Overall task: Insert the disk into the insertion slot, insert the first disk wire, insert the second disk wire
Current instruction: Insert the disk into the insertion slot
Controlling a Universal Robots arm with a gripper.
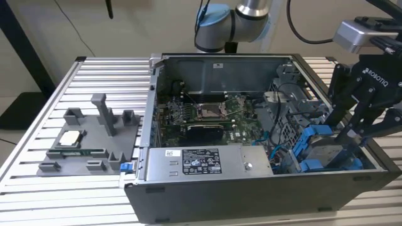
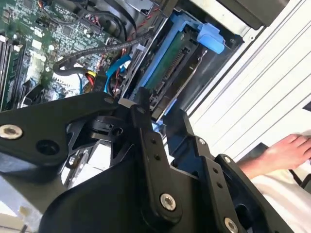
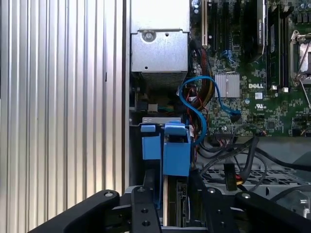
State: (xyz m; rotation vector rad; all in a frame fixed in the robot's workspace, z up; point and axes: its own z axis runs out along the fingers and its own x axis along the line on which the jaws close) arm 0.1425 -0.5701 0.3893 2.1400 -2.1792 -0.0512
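Disk (image 1: 325, 151) clamped in claw (image 1: 347, 140), tilted upright, lower end inside insertion slot (image 1: 309, 165).

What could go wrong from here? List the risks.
1. The disk sits tilted at the insertion slot. Its blue caddy may jam on the rails.
2. The blue cable and black wires lie close beside the slot and could get pinched.
3. A person's hand lies close beside the case and could be struck by the gripper.
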